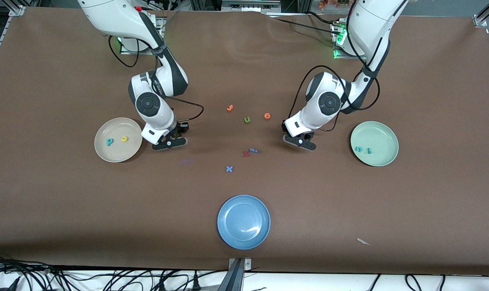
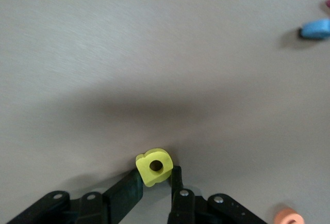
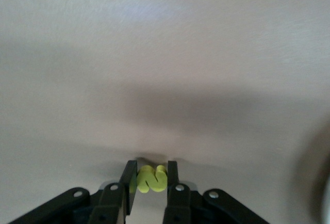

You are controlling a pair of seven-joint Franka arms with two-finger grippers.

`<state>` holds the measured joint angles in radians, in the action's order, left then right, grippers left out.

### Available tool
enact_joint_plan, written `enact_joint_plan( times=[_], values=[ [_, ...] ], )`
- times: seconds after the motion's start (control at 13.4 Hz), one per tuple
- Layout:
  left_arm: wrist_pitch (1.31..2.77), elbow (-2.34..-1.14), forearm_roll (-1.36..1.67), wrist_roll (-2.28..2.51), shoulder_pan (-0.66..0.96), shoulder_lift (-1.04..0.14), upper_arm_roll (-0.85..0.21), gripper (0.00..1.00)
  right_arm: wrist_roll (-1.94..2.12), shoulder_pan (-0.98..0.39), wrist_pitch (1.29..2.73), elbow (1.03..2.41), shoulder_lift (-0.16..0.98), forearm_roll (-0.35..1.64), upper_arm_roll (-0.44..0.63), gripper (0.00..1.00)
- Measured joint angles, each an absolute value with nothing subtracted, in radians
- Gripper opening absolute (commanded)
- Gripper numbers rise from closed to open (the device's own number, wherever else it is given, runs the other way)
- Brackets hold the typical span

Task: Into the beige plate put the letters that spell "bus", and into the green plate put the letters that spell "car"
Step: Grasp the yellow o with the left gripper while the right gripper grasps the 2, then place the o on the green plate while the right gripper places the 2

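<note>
Left gripper [image 2: 154,182]: pinching the yellow a [image 2: 153,166], low by the green plate [image 1: 386,135]
Right gripper [image 3: 149,182]: pinching the yellow s [image 3: 149,178], at 3 o'clock of the beige plate [image 1: 106,153]

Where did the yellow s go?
The right gripper is pinching the yellow s, low over the table beside the beige plate.

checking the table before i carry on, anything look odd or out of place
One thing: a small pale scrap lies on the brown cloth near the front edge, toward the left arm's end, unlike the foam letters. Otherwise tidy: the plates sit flat, and the left gripper and right gripper each pinch a yellow letter.
</note>
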<state>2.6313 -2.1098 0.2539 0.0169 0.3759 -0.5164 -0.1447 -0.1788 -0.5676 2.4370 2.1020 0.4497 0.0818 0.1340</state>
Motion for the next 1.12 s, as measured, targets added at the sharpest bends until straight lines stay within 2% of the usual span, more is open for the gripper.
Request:
enact_joint_plan(
  times=[0.22,0.37,0.52,0.6,0.67,0.75,0.82,0.9,0.97,1.05,1.12],
  values=[
    [2.589,-2.096,0.188,0.013,0.323,-0.474,-0.107,0.0,-0.186,-0.567,2.183,2.001,0.392,0.082,0.22,0.13],
    [2.516,-2.09,0.101,-0.008,0.237,-0.414,-0.104,0.0,-0.183,-0.565,2.062,1.958,0.363,0.08,0.303,0.13],
    [2.419,-2.09,0.033,-0.096,0.131,-0.349,-0.102,0.01,-0.154,-0.562,2.035,1.966,0.36,0.077,0.383,0.13],
    [2.37,-2.093,0.017,-0.167,0.074,-0.323,-0.099,0.07,-0.133,-0.56,2.033,1.982,0.364,0.076,0.417,0.13],
    [2.334,-2.098,0.013,-0.245,0.023,-0.308,-0.092,0.08,-0.115,-0.558,2.033,2.003,0.369,0.076,0.443,0.13],
    [2.317,-2.108,0.012,-0.323,-0.016,-0.304,-0.073,0.14,-0.104,-0.555,2.034,2.028,0.376,0.076,0.458,0.13],
    [2.315,-2.122,0.012,-0.384,-0.037,-0.305,-0.047,0.4,-0.102,-0.553,2.04,2.053,0.382,0.076,0.464,0.13],
    [2.315,-2.137,0.012,-0.423,-0.049,-0.306,-0.026,0.99,-0.102,-0.552,2.059,2.077,0.389,0.076,0.465,0.15],
    [2.315,-2.147,0.012,-0.438,-0.056,-0.306,-0.016,1.0,-0.097,-0.552,2.093,2.099,0.4,0.076,0.469,0.17],
    [2.315,-2.151,0.012,-0.439,-0.057,-0.306,-0.014,1.0,-0.084,-0.552,2.128,2.116,0.414,0.076,0.472,0.37],
    [2.315,-2.152,0.012,-0.439,-0.056,-0.305,-0.015,1.0,-0.074,-0.55,2.148,2.124,0.426,0.076,0.474,0.87]
  ],
)
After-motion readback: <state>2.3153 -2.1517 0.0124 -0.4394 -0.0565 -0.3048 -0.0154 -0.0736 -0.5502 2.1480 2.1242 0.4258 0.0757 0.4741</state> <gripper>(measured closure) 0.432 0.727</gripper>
